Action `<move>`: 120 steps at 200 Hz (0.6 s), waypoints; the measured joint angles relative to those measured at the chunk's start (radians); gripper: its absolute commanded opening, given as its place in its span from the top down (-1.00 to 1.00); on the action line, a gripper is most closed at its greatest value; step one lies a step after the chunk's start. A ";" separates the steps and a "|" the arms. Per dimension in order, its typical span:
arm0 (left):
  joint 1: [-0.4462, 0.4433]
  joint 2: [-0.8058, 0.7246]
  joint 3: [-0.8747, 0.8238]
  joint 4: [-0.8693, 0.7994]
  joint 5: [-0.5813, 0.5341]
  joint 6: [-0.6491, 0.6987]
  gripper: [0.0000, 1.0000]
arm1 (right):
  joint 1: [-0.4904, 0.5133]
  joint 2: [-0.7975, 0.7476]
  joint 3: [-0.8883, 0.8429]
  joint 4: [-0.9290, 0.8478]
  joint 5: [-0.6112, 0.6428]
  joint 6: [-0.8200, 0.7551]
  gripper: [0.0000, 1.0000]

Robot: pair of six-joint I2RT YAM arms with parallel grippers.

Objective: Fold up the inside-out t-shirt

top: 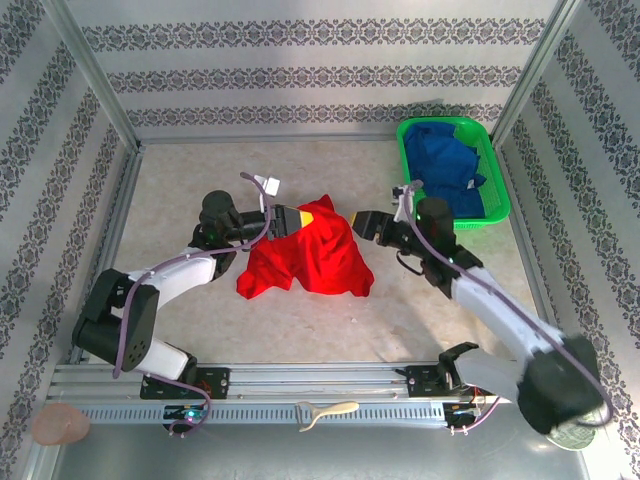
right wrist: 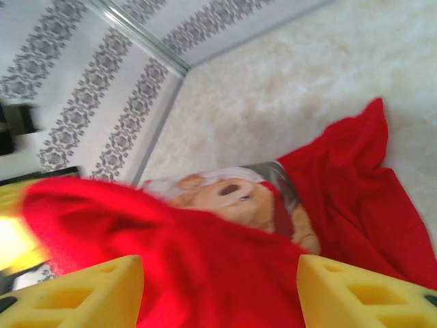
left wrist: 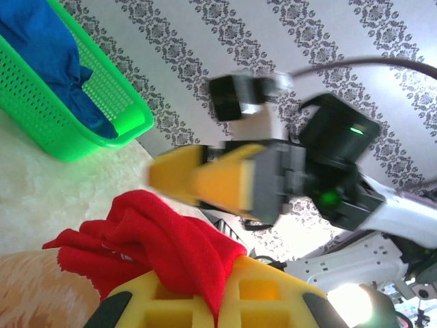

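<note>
We see the inside-out t-shirt [top: 310, 260] partly lifted in crumpled red folds above the middle of the table [top: 190, 170], between the two grippers. The left gripper [top: 300, 216] meets the shirt at its far left corner. In the left wrist view its yellow fingers [left wrist: 273, 290] are pressed together on a bunched fold of red cloth that rises between them, so we read this gripper as clamped on the shirt. The right gripper [top: 358, 222] sits just beside the shirt's far right edge. In the right wrist view its yellow fingers [right wrist: 82, 290] stand wide apart, with blurred red cloth lying in the gap between them. We see no pinch there, so this gripper is spread open. Beyond that cloth, the shirt shows a printed bear picture [right wrist: 229, 195] facing up, with more red fabric spread on the table to its right.

The left arm reaches from its base at the near left, elbow bent low, with the forearm running right toward the shirt. The right arm stretches in a long diagonal from the near right corner up and left to the shirt. The two grippers point at each other across the shirt's far edge.

A green basket [top: 478, 224] holding a blue garment [top: 445, 165] stands at the far right, well apart from the shirt.
</note>
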 measured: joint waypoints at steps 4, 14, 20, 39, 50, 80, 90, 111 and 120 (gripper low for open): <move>0.003 0.002 -0.001 0.005 0.002 -0.008 1.00 | 0.022 -0.035 -0.002 -0.014 0.028 -0.002 -0.14; 0.005 0.004 -0.002 0.014 0.004 -0.018 1.00 | 0.081 -0.110 -0.004 -0.048 0.083 -0.011 -0.06; 0.008 0.004 -0.002 0.021 0.005 -0.024 1.00 | 0.113 -0.139 -0.004 -0.064 0.113 -0.016 -0.01; 0.011 0.003 -0.002 0.039 0.007 -0.035 1.00 | 0.207 -0.179 -0.005 -0.093 0.192 -0.018 0.03; 0.012 0.003 -0.002 0.042 0.008 -0.036 1.00 | 0.243 -0.162 -0.005 -0.098 0.224 -0.015 0.03; 0.012 0.003 -0.002 0.042 0.010 -0.036 1.00 | 0.301 -0.021 0.005 -0.098 0.276 -0.010 0.03; 0.012 0.003 -0.002 0.042 0.010 -0.036 1.00 | 0.308 0.025 0.015 -0.100 0.286 -0.007 0.03; 0.012 0.003 -0.002 0.042 0.010 -0.036 1.00 | 0.314 0.099 0.041 -0.094 0.304 -0.003 -0.02; 0.012 0.003 -0.002 0.041 0.010 -0.036 1.00 | 0.314 0.113 0.046 -0.088 0.314 0.001 -0.03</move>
